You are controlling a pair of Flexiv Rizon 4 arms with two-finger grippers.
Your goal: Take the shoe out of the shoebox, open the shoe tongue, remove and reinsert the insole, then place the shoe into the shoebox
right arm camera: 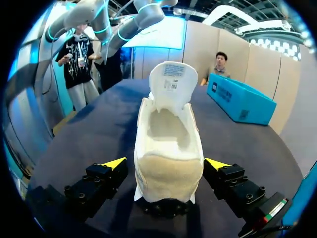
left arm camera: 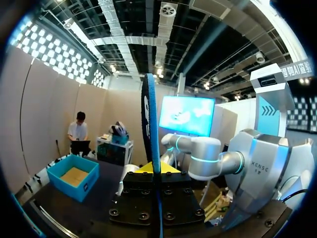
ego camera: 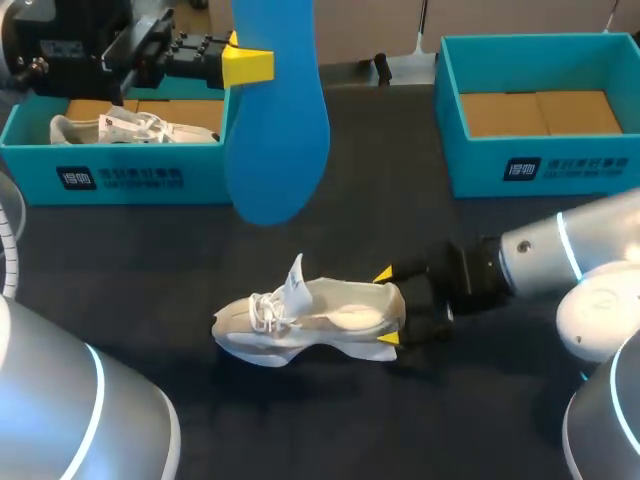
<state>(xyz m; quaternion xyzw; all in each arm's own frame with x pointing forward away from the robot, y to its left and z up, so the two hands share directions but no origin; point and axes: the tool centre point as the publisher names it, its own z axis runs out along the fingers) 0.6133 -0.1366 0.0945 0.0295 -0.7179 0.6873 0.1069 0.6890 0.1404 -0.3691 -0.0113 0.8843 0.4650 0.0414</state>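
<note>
Head view: toward the near edge of the black table point(ego camera: 150, 290), about midway along it, a white shoe point(ego camera: 310, 320) is seen standing on its sole, toe toward the left edge and heel toward the right. The tongue point(ego camera: 296, 280) is pulled up and forward, so the opening is laid bare. The heel is flanked by the yellow tips of the right gripper point(ego camera: 388, 306), which comes in from the right edge.

In the right wrist view the shoe point(right arm camera: 168, 148) is seen heel-first between the spread fingers of the right gripper point(right arm camera: 166, 163). A narrow gap appears to be left on each side, though contact cannot be ruled out at this angle.

Farther back, above the left half of the table, a blue insole point(ego camera: 278, 130) is held off the surface, clamped by the left gripper point(ego camera: 247, 65) near its middle, its broad end hanging down. In the left wrist view the insole point(left arm camera: 151, 124) is seen edge-on, pinched between the closed fingers of the left gripper point(left arm camera: 157, 171).

At the far left corner a teal shoebox point(ego camera: 120, 175) is set, with a second white shoe point(ego camera: 130, 128) lying in it. At the far right corner another teal shoebox point(ego camera: 545, 165) is placed, its brown floor exposed.
</note>
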